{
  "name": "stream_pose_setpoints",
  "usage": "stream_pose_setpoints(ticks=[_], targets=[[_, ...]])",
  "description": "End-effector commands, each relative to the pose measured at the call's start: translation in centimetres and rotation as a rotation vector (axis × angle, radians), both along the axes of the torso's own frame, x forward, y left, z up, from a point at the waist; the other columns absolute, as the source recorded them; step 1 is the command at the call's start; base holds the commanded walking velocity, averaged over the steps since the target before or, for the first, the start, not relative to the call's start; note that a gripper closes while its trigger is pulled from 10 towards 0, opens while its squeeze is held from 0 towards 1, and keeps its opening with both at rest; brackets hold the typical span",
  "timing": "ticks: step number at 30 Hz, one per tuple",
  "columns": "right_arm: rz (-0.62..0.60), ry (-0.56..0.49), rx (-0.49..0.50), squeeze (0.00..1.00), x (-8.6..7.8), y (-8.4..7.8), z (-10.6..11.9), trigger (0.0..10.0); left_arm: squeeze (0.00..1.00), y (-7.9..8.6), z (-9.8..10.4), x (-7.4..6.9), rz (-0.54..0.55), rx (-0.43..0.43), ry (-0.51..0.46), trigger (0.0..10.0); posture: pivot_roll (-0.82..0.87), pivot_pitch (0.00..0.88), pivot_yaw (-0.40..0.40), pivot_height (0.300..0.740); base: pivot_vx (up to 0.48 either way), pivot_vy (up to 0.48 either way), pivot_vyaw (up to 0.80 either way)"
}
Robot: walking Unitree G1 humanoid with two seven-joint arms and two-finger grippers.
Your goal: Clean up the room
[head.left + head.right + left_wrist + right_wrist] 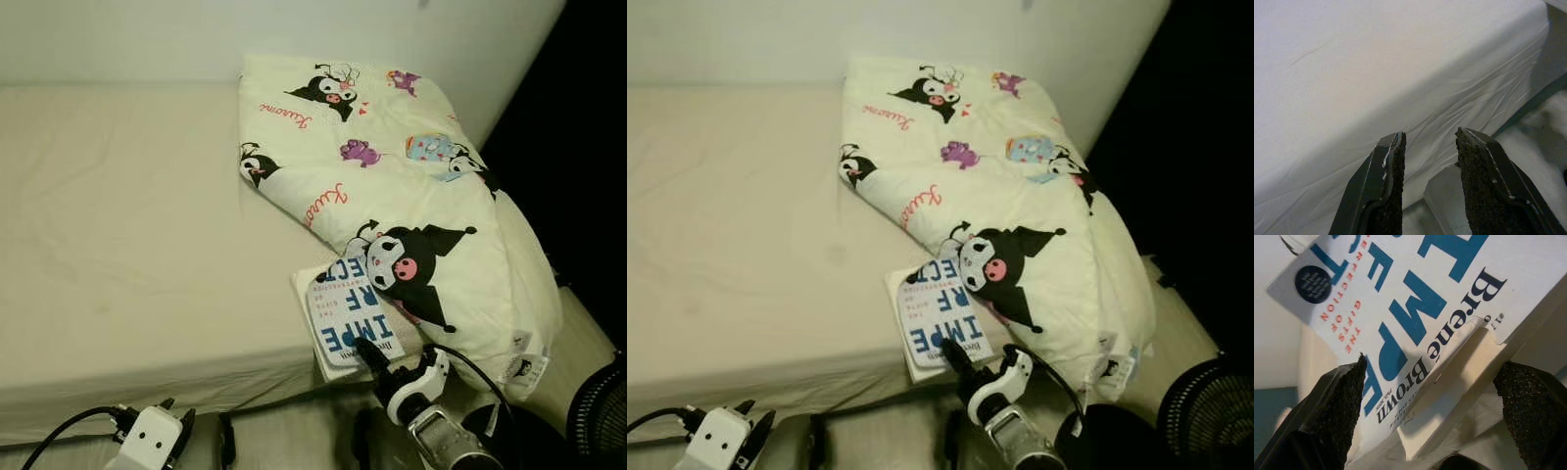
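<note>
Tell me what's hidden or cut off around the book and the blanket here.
- Book: its far end lies hidden under the blanket in the eye views, so its title is incomplete.
- Right gripper: wrist view doesn't settle whether the open fingers touch the book.
- Fan: cut by the frame edge.

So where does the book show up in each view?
Left eye: book low and centre-right at the bed's edge, partly under the quilt, with the right gripper at its near edge.
Right eye: book near bottom centre.
Left wrist: sheet past open fingers.
Right wrist: cover close up between open fingers.
Shared landmark: the blue cover lettering.
</note>
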State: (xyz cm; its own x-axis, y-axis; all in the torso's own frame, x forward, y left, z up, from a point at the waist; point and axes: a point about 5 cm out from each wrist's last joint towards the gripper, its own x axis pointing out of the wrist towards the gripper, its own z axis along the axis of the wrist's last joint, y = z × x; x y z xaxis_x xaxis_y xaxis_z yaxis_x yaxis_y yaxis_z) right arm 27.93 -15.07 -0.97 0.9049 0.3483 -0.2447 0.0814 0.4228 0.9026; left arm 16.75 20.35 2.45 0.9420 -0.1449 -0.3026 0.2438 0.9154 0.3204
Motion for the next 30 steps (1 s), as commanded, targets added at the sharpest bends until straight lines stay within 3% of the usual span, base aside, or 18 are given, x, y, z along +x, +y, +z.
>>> stream_pose_setpoints(ticks=[1,9,10,11,12,13,17,18,19,20,21,30], targets=[[-0.023,-0.030,0.062,1.00,0.3,0.0,0.4,10.0,0.00,-0.2,-0.5,-0.6,0.009,-0.011,0.023,10.0,0.14,0.065,-0.028,0.589,0.000,0.000,0.00],[0.003,-0.029,0.046,1.00,0.1,0.4,0.3,10.0,0.00,-0.1,-0.6,-0.7,0.018,-0.013,0.025,10.0,0.14,0.074,-0.031,0.589,0.000,0.000,0.00],[0.030,-0.023,-0.010,0.89,0.0,0.7,0.1,10.0,0.00,0.0,-0.7,-0.7,0.019,-0.013,0.025,10.0,0.14,0.078,-0.029,0.589,0.000,0.000,0.00],[0.030,-0.023,-0.010,0.89,0.0,0.7,0.1,10.0,0.00,0.0,-0.7,-0.7,0.019,-0.013,0.025,10.0,0.14,0.078,-0.029,0.589,0.000,0.000,0.00],[0.045,-0.017,-0.062,0.00,0.0,1.1,0.0,10.0,0.00,-0.1,-0.7,-0.6,0.018,-0.014,0.025,10.0,0.14,0.081,-0.027,0.589,0.000,0.000,0.00],[0.039,-0.012,-0.097,0.00,0.1,1.5,0.0,10.0,0.00,-0.2,-0.6,-0.4,0.015,-0.015,0.022,10.0,0.14,0.084,-0.027,0.589,0.000,0.000,0.00],[0.009,-0.013,-0.072,0.00,0.3,1.6,0.1,10.0,0.00,-0.3,-0.5,-0.3,0.009,-0.017,0.019,10.0,0.14,0.087,-0.024,0.589,0.000,0.000,0.00],[0.002,-0.013,-0.062,0.00,0.4,1.7,0.2,5.3,0.00,-0.4,-0.5,-0.2,0.008,-0.017,0.018,10.0,0.14,0.087,-0.024,0.589,0.000,0.000,0.00],[-0.011,-0.019,-0.045,0.00,0.6,1.8,0.4,2.1,0.00,-0.4,-0.5,-0.2,0.006,-0.017,0.016,10.0,0.14,0.086,-0.023,0.589,0.000,0.000,0.00],[-0.011,-0.019,-0.045,0.00,0.6,1.8,0.4,2.1,0.00,-0.4,-0.5,-0.2,0.006,-0.017,0.016,10.0,0.14,0.086,-0.023,0.589,0.000,0.000,0.00],[-0.023,-0.027,-0.026,0.00,0.9,1.9,0.6,0.0,0.00,-0.4,-0.4,-0.1,0.005,-0.017,0.016,10.0,0.14,0.086,-0.023,0.589,0.000,0.000,0.00],[-0.093,-0.047,0.006,0.00,1.8,1.5,1.5,0.0,0.00,-0.4,-0.4,0.0,0.007,-0.017,0.011,10.0,0.14,0.080,-0.024,0.589,0.000,0.000,0.00]])
